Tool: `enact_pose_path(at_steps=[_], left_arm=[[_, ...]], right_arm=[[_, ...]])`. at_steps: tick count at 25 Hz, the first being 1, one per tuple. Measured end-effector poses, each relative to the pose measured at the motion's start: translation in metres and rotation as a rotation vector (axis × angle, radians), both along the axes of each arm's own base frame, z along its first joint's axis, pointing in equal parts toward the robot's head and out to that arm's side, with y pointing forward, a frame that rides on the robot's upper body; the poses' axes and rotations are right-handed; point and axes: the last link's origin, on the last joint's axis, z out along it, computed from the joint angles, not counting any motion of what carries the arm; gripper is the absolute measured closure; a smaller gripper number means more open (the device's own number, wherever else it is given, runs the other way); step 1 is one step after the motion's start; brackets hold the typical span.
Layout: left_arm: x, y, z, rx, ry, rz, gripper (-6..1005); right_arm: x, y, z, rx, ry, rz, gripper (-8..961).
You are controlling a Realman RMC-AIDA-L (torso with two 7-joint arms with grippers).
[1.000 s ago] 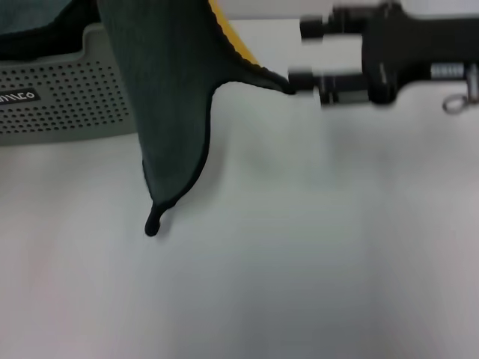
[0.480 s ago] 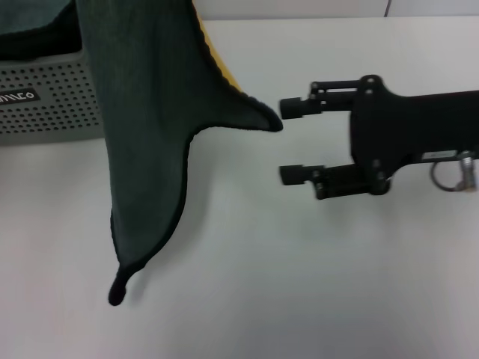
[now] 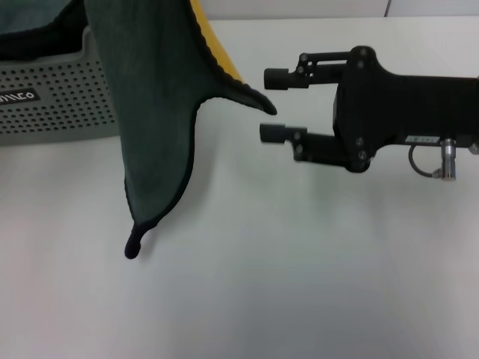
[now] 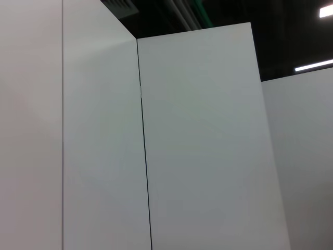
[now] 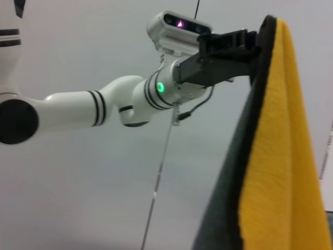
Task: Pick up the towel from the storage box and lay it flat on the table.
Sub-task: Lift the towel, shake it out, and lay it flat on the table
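The towel [image 3: 157, 112] hangs dark green face toward me, with its yellow reverse [image 3: 213, 45] at the right edge and its black loop corner [image 3: 132, 247] just above the table [image 3: 299, 269]. In the right wrist view my left gripper [image 5: 257, 47] is shut on the towel's top edge [image 5: 270, 156], above the head view's frame. My right gripper [image 3: 271, 105] is open, and the towel's pointed side corner [image 3: 263, 105] lies between its two fingers. The storage box [image 3: 52, 105] stands at the back left, behind the towel.
A lighter teal cloth [image 3: 30, 15] lies in the storage box. My right arm [image 3: 419, 112] reaches in from the right above the table. The left wrist view shows only white wall panels [image 4: 197, 156] and a dark ceiling.
My right gripper has moved left, so the towel's side corner now sits between its open fingers. The towel has swayed a little, shifting its low corner.
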Motion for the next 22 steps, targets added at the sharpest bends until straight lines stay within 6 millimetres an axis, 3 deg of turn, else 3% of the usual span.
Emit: enact_pose_path(at_steps=[2, 8, 13, 22], left_arm=[[0.000, 0.000, 0.000, -0.001, 0.000, 0.000, 984], [0.000, 0.000, -0.001, -0.004, 0.001, -0.001, 984], [0.000, 0.000, -0.001, -0.004, 0.001, 0.000, 983], [-0.001, 0.000, -0.002, -0.010, 0.002, 0.003, 983]], right_arm=[[0.000, 0.002, 0.001, 0.015, -0.001, -0.011, 290], [0.000, 0.011, -0.006, 0.049, -0.024, -0.044, 480], [-0.003, 0.011, -0.013, 0.054, -0.039, -0.034, 504], [-0.007, 0.011, -0.012, 0.069, -0.016, -0.015, 704]])
